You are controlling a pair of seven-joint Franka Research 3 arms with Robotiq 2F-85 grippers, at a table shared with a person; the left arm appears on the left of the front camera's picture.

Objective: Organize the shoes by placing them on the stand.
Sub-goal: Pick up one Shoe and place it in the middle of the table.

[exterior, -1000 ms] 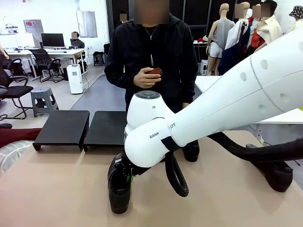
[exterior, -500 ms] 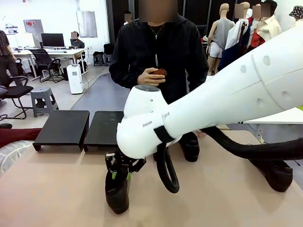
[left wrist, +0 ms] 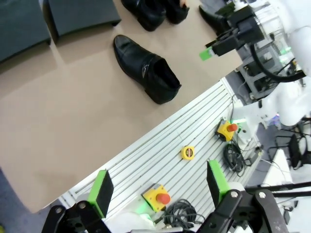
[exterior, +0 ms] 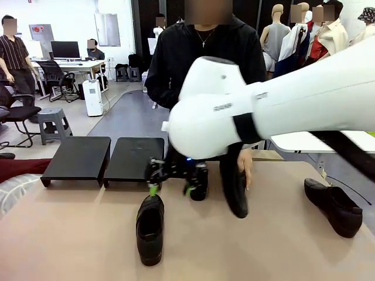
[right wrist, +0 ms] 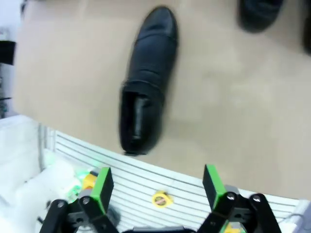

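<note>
Front view: the right arm (exterior: 281,111) blocks mid-frame. One shoe (exterior: 200,186) pokes out just behind its gripper. A second dark shape (exterior: 235,196) under the person's hand (exterior: 245,170) could be shoe or black cable, can't separate them. A fourth shoe (exterior: 334,206) lies at lower right, well apart. The right wrist view is motion-blurred.

Left wrist view adds two shoes (left wrist: 146,9) cut off at the top edge and the stand (left wrist: 82,12) at upper left. It also catches the right gripper (left wrist: 228,41) at upper right, one green pad showing.

Right gripper (exterior: 171,186) hangs above the far end of the loose shoe (exterior: 150,228) at lower centre. It is released, with pads spread and nothing between them. From its own camera that shoe (right wrist: 146,82) sits upper-centre, clear of the fingers.

Left gripper (left wrist: 159,187) is spread wide over the slotted table edge (left wrist: 194,131), holding nothing.

Stand (exterior: 136,157) is at mid-left, two platforms side by side. The shoes lie on the table (exterior: 70,234).
</note>
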